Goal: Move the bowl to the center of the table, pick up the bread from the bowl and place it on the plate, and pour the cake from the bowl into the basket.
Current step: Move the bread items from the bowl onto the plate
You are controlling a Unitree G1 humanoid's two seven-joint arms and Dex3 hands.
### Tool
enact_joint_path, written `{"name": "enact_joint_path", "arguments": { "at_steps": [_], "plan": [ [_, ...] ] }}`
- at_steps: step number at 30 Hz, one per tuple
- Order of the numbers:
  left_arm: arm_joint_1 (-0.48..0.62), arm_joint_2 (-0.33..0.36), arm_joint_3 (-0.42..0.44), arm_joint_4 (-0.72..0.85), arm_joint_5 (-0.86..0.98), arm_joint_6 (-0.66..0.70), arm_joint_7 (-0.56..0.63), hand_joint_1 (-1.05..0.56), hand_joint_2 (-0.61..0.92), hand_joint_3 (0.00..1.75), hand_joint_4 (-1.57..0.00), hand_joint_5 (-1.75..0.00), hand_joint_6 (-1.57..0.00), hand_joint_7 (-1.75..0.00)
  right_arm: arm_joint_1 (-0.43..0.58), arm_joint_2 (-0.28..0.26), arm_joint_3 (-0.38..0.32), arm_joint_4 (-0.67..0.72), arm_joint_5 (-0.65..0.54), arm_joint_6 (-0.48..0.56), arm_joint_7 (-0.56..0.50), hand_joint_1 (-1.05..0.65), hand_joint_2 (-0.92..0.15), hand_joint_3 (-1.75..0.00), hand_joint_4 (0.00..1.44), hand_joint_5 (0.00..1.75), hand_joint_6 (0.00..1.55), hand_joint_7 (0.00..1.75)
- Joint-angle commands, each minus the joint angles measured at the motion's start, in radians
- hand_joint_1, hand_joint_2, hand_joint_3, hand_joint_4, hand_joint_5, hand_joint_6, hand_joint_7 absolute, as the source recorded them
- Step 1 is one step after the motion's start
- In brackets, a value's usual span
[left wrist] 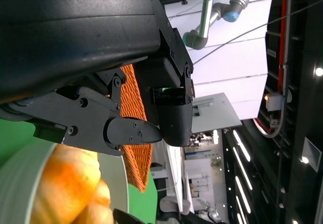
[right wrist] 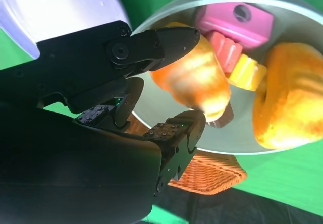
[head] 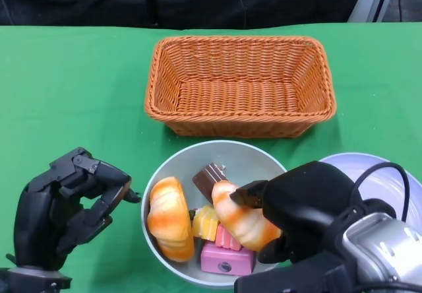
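A grey bowl (head: 244, 149) stands at the near middle of the table, just in front of the orange wicker basket (head: 241, 85). It holds two golden breads and several small cakes: a pink cake (head: 226, 259), a yellow one (head: 206, 224) and a brown one (head: 210, 177). My right hand (head: 303, 207) reaches around one bread (head: 241, 220) with thumb and fingers open, over the bowl's right side; the right wrist view shows that bread (right wrist: 194, 77) not yet gripped. The other bread (head: 170, 217) lies at the bowl's left. My left hand (head: 62, 207) hovers left of the bowl, holding nothing, fingers loosely bent.
A pale lavender plate (head: 376, 174) lies right of the bowl, partly behind my right arm. The basket has nothing in it. Green cloth covers the table (head: 72, 88), with open cloth to the left and far right.
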Motion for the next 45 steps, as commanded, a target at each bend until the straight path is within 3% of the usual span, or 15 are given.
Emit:
{"name": "enact_joint_path", "arguments": {
  "at_steps": [1, 5, 8, 17, 20, 30, 36, 40, 45],
  "plan": [
    [0.025, 0.005, -0.005, -0.039, -0.007, 0.016, 0.016, -0.18, 0.92, 0.30, -0.81, -1.34, -0.85, -1.11, 0.043, 0.013, 0.015, 0.020, -0.063, -0.025, -0.100, -0.94, -0.92, -0.11, 0.65, 0.62, 0.53, 0.00],
    [0.035, 0.000, -0.011, -0.053, 0.006, 0.007, 0.028, -0.16, 0.91, 0.31, -0.81, -1.35, -0.84, -1.14, 0.072, 0.025, 0.027, 0.053, -0.113, -0.050, -0.191, -0.93, -0.92, -0.07, 0.48, 0.93, 0.52, 0.01],
    [0.043, -0.002, -0.018, -0.066, 0.005, 0.011, 0.026, -0.15, 0.91, 0.32, -0.81, -1.35, -0.83, -1.16, 0.080, 0.038, 0.031, 0.070, -0.137, -0.061, -0.215, -0.93, -0.92, -0.07, 0.43, 1.00, 0.50, 0.00],
    [0.048, -0.005, -0.021, -0.063, 0.008, 0.008, 0.026, -0.17, 0.92, 0.31, -0.79, -1.40, -0.82, -1.18, 0.075, 0.072, 0.036, 0.141, -0.191, -0.072, -0.257, -0.95, -0.92, -0.11, 0.43, 0.76, 0.41, 0.00],
    [0.050, -0.006, -0.020, -0.063, 0.020, 0.008, 0.034, -0.17, 0.92, 0.31, -0.79, -1.40, -0.82, -1.18, 0.070, 0.076, 0.034, 0.167, -0.193, -0.077, -0.269, -0.96, -0.92, -0.12, 0.50, 0.59, 0.41, 0.00],
    [0.058, -0.003, -0.030, -0.064, -0.004, 0.016, 0.026, -0.17, 0.92, 0.31, -0.79, -1.39, -0.83, -1.16, 0.067, 0.084, 0.046, 0.221, -0.213, -0.081, -0.317, -0.93, -0.92, -0.14, 0.55, 0.57, 0.44, 0.01],
    [0.061, 0.000, -0.031, -0.065, 0.002, 0.010, 0.027, -0.16, 0.91, 0.34, -0.79, -1.39, -0.83, -1.16, 0.065, 0.092, 0.052, 0.240, -0.232, -0.077, -0.341, -0.84, -0.92, -0.11, 0.54, 0.76, 0.48, 0.01],
    [0.056, 0.004, -0.029, -0.055, 0.012, -0.003, 0.029, -0.15, 0.91, 0.35, -0.79, -1.39, -0.83, -1.17, 0.054, 0.089, 0.039, 0.268, -0.168, -0.105, -0.384, -0.53, -0.92, -0.07, 0.66, 0.95, 0.67, 0.04],
    [0.054, 0.003, -0.029, -0.047, 0.005, -0.006, 0.023, -0.16, 0.90, 0.35, -0.79, -1.38, -0.83, -1.17, 0.042, 0.081, 0.031, 0.286, -0.126, -0.131, -0.411, -0.26, -0.92, -0.04, 0.70, 1.06, 0.76, 0.05]
  ]
}}
